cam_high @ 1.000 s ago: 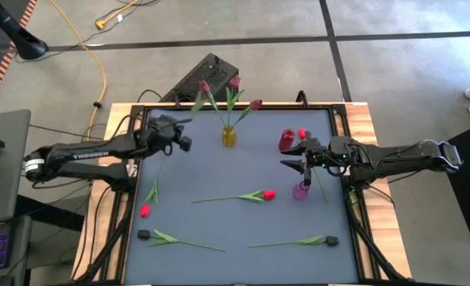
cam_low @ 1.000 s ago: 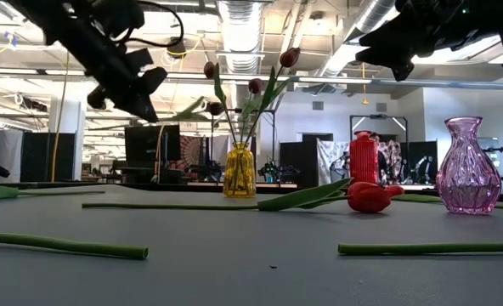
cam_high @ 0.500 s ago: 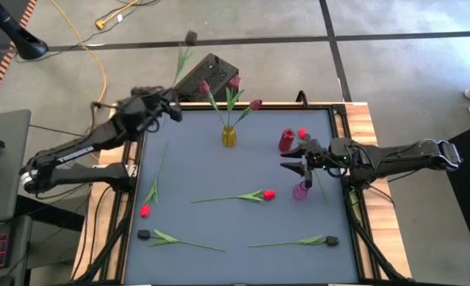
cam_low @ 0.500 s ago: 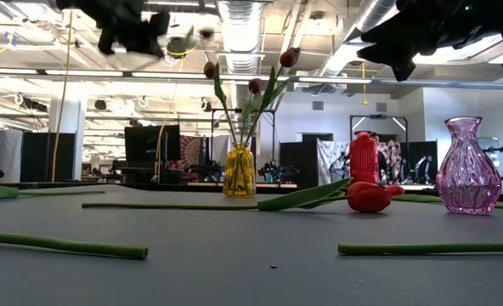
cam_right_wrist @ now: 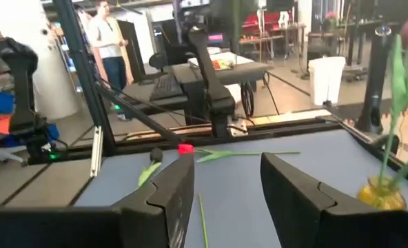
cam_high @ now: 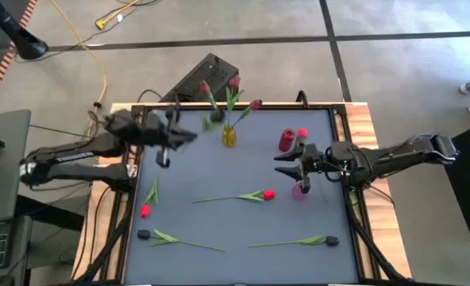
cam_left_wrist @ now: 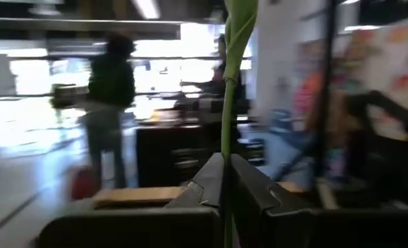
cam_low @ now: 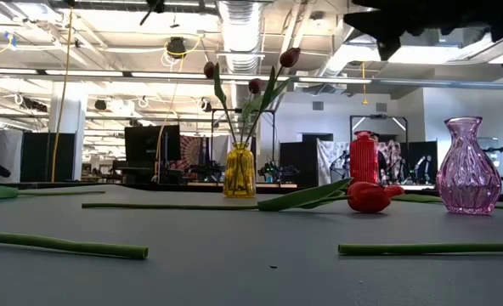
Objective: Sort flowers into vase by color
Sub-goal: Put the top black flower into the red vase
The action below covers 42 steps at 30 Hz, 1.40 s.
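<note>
My left gripper [cam_high: 187, 137] hovers over the table's far left part, left of the yellow vase [cam_high: 229, 137], and is shut on a thin green flower stem [cam_left_wrist: 226, 103]. A leaf [cam_high: 207, 123] shows beside it, but I cannot make out the head. The yellow vase holds three maroon tulips [cam_high: 235, 83], the red vase [cam_high: 286, 141] nothing. My right gripper [cam_high: 285, 164] is open above the purple vase [cam_high: 300, 191]. Three red tulips [cam_high: 268, 194] [cam_high: 144, 210] and two black ones [cam_high: 144, 235] [cam_high: 331, 240] lie flat on the mat. My left gripper pinches the green stem [cam_left_wrist: 226, 148] between its two fingers [cam_left_wrist: 204, 186]. The fingers lie about level and across the stem. The stem stands roughly upright and rises past the fingers, lifted clear of the table.
Bare grey mat [cam_high: 219, 171] lies between the yellow vase and the flowers at the near side. A black rim [cam_high: 362, 119] frames the mat. A black box [cam_high: 199, 79] sits beyond the far edge. People stand in the room behind.
My left arm swung up and past the table's far edge with the flower held high. It then came back down over the far left part of the table, toward the yellow vase, still shut on the stem. My right gripper rose a little.
</note>
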Tool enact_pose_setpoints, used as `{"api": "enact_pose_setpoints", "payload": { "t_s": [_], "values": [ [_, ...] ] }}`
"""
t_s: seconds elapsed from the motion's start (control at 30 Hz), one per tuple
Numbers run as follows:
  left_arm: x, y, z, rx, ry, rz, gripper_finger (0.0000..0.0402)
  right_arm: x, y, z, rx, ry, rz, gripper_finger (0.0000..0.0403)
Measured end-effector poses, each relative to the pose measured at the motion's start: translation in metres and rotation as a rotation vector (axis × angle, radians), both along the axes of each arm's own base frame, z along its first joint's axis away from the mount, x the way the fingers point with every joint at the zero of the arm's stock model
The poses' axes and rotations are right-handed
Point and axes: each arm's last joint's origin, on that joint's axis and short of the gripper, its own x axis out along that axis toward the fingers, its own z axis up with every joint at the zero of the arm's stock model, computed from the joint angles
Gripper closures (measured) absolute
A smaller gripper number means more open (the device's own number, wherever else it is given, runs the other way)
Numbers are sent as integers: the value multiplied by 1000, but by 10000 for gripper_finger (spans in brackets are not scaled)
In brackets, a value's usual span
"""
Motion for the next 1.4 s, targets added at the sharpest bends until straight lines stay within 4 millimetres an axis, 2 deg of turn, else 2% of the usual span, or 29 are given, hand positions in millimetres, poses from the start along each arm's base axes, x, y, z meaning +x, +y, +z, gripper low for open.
{"api": "enact_pose_setpoints", "payload": {
  "t_s": [0.17,0.4,0.5,0.7,0.87,1.4],
  "values": [
    [30,-26,-24,20,-27,-122,401,16,11,4,-39,23,45,210],
    [86,-57,-63,24,-36,-119,401,47,32,20,-136,26,114,210],
    [105,-62,-77,9,-52,-110,401,62,42,24,-195,33,142,210],
    [135,-66,-93,-9,-10,-133,401,86,56,31,-287,43,135,210],
    [143,-68,-95,-15,-1,-171,401,90,61,33,-337,71,70,210],
    [143,-68,-96,13,1,-177,401,89,58,25,-365,171,8,210]
  ]
}}
